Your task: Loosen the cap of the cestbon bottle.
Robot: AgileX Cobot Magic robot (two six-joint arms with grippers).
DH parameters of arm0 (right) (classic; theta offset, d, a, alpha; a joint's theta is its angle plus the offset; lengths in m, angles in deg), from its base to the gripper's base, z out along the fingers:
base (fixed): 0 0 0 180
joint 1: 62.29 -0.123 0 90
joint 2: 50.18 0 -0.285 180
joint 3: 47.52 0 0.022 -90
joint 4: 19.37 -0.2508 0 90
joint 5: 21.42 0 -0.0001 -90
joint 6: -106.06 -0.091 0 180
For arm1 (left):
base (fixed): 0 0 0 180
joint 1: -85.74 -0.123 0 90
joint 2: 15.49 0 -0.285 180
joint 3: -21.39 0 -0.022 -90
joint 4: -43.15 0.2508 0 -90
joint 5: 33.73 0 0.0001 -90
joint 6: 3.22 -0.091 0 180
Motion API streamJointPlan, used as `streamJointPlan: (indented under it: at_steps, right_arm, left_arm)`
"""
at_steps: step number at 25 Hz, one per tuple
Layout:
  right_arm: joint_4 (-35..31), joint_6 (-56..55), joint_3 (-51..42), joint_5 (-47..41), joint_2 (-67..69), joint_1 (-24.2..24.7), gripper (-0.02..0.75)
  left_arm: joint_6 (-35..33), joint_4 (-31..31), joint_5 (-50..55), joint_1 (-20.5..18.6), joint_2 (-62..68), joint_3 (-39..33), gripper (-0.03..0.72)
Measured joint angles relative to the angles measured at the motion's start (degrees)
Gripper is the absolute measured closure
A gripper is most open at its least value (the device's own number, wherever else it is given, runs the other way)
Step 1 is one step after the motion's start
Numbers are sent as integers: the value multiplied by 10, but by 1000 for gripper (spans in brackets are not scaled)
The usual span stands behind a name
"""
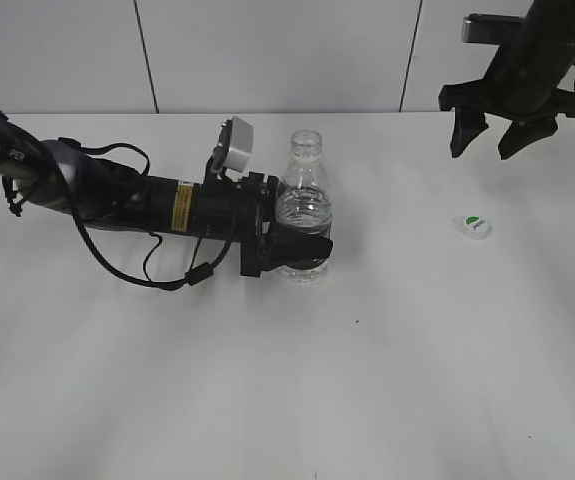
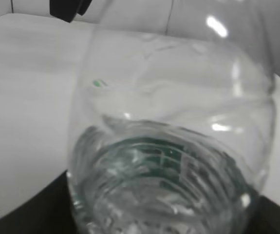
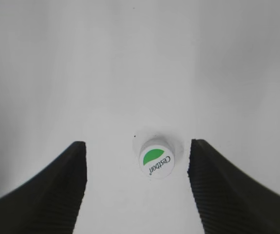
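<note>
The clear cestbon bottle (image 1: pixel 305 205) stands upright on the white table with its neck open and no cap on it. My left gripper (image 1: pixel 297 245) is open around its lower body over the green label; the bottle fills the left wrist view (image 2: pixel 174 146). The white cap (image 1: pixel 473 227) with a green leaf mark lies top up on the table to the right. It also shows in the right wrist view (image 3: pixel 156 160). My right gripper (image 1: pixel 492 140) is open and empty, raised above the cap (image 3: pixel 137 161).
A white table (image 1: pixel 387 380) spreads around the bottle and cap. A white panelled wall (image 1: pixel 267 50) stands behind the table's far edge. The left arm and its cables lie low across the table's left side.
</note>
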Motion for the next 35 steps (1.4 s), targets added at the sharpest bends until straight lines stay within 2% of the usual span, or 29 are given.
streamJointPlan:
  at_steps: [8,24,30,35]
  right_arm:
    - [0,0,7,-2,0,0,237]
    - [0,4,8,-19,0,0,237]
    - [0,4,40,-45,0,0,237]
    - [0,4,79,-81,0,0,237]
  left_arm:
    - [18,-1,4,0,-7,0,97]
    - [84,21,-3,0,-89,0,98]
    - [110,31,-4,0,-133,0,101]
    - [129,55,-4,-4,-170,0,141]
